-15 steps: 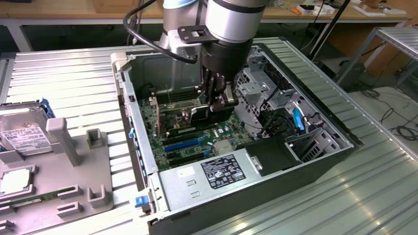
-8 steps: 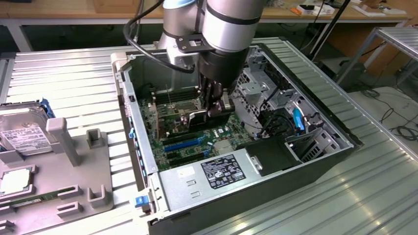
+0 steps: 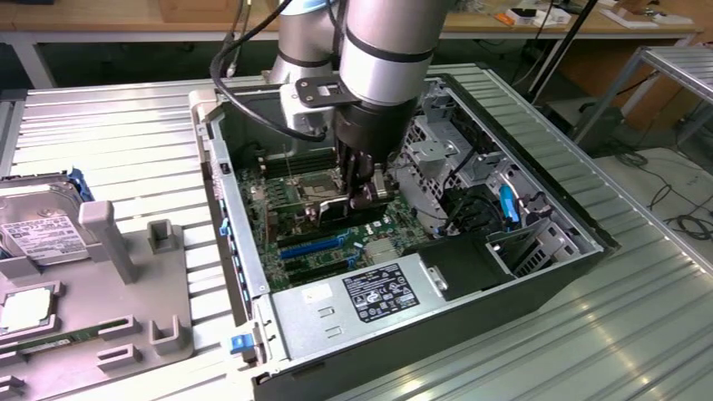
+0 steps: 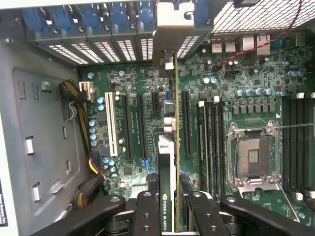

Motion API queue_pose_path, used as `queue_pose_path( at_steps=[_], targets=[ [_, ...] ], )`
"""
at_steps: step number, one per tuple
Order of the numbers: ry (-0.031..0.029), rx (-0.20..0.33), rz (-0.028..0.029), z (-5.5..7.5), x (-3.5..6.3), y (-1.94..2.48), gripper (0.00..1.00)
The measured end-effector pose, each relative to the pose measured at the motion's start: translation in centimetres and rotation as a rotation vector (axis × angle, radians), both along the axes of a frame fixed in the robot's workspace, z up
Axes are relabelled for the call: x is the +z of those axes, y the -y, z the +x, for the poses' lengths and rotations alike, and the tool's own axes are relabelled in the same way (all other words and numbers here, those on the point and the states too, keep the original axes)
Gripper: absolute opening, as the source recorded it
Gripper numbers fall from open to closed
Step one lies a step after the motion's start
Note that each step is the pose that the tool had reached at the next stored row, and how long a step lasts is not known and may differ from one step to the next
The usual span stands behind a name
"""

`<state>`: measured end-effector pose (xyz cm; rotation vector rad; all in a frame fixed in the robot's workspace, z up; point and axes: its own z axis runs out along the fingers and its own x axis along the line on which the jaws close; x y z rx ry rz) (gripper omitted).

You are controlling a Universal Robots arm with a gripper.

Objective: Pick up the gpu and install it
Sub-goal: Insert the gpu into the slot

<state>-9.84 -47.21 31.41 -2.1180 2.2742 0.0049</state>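
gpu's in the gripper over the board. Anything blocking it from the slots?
Nothing visible. The gripper holds the gpu edge-on above the black expansion slots, which look bare. The cable bundle lies off by the case wall, apart from the card.

One gpu (image 4: pixel 166 196), one computer case (image 3: pixel 479 334), one hard drive (image 3: pixel 39 234), one processor socket (image 4: pixel 253 157), and at least six blue slot latches (image 4: pixel 91 17).

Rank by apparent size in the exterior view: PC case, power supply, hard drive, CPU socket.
1. PC case
2. power supply
3. hard drive, cut off at the frame edge, so unsure against the power supply
4. CPU socket
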Motion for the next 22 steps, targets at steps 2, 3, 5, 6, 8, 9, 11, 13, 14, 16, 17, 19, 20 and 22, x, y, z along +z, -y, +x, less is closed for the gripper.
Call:
queue_pose_path(
  at_steps=[2,3,5,6,8,9,11,13,14,16,17,19,20,22],
  targets=[
    [0.0,0.0,0.0,-0.1,-0.54,0.0,0.27],
    [0.0,0.0,0.0001,-0.2,-0.72,0.0,0.27],
    [0.0,0.0,0.0,-0.2,-1.23,0.0,0.27],
    [0.0,0.0,0.0,-0.3,-1.35,0.0,0.27],
    [0.0,0.0,0.0,-0.3,-1.74,0.0,0.27],
    [0.0,0.0,0.0001,-0.4,-1.92,0.0,0.27],
    [0.0,0.0,0.0,-0.4,-2.23,0.0,0.27],
    [0.0,0.0,0.0,-0.5,-2.59,0.0,0.27],
    [0.0,0.0,0.0,-0.5,-2.79,0.0,0.27],
    [-0.0001,0.0,-0.0002,-0.5,-2.94,0.0,0.27],
    [-0.0001,0.0,-0.0002,-0.5,-2.95,0.0,0.27],
    [-0.0001,0.0,-0.0003,-0.5,-2.95,0.0,0.27],
    [0.0,0.0,-0.0002,-0.5,-2.95,0.0,0.27],
    [0.0,0.0,-0.0002,-0.5,-2.95,0.0,0.27]
  ],
)
